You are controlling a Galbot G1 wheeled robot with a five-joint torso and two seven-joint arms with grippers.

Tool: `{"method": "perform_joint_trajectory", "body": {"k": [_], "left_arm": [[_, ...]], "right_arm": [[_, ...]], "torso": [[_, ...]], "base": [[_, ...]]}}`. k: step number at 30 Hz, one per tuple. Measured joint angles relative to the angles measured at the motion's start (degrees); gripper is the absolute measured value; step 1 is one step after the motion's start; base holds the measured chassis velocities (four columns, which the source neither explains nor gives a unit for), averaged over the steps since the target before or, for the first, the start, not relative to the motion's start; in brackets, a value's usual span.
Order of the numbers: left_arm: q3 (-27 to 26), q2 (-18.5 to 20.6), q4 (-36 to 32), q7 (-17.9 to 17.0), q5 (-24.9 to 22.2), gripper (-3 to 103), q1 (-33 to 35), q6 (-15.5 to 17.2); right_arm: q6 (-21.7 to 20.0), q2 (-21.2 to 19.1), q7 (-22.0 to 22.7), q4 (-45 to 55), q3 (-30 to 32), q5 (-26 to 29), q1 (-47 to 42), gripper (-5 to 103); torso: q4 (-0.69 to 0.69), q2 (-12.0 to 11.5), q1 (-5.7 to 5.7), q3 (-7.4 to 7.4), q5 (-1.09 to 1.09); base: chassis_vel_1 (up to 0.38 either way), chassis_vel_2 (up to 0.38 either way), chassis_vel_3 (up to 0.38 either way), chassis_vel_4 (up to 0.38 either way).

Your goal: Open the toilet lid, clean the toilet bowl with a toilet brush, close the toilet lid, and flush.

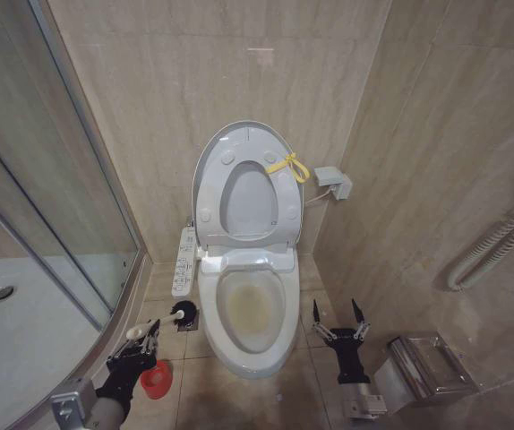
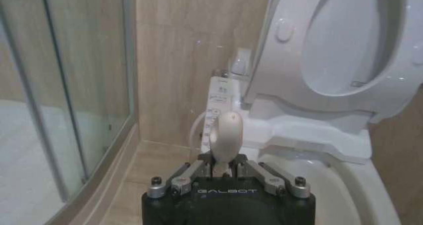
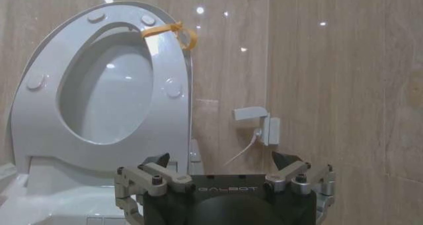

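Left hand (image 1: 142,338) grips toilet brush (image 1: 163,321) | toilet lid (image 1: 214,170) raised

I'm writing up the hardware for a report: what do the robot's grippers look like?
Both the left gripper and the right gripper have a black body with white GALBOT lettering, silver metal linkages with dark bolts, and black pointed fingers. A grey metal block sits near each wrist.
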Motion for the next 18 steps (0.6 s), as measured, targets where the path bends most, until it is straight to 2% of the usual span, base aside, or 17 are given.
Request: {"method": "perform_joint_trajectory", "body": {"k": [7, 18], "left_arm": [[-0.4, -0.1, -0.6, 0.2, -0.4, 18, 0.7, 0.1], [0.6, 0.8, 6.5, 0.5, -0.5, 18, -1.1, -0.6]], "right_arm": [[0.0, 0.4, 0.0, 0.6, 0.0, 0.1, -0.4, 100], [0.3, 1.7, -0.1, 1.1, 0.3, -0.9, -1.4, 100]], "torso": [[0.01, 0.0, 0.0, 0.0, 0.01], [0.0, 0.0, 0.0, 0.0, 0.0]], "base": [[0.0, 0.0, 0.0, 0.0], [0.0, 0.0, 0.0, 0.0]]}}
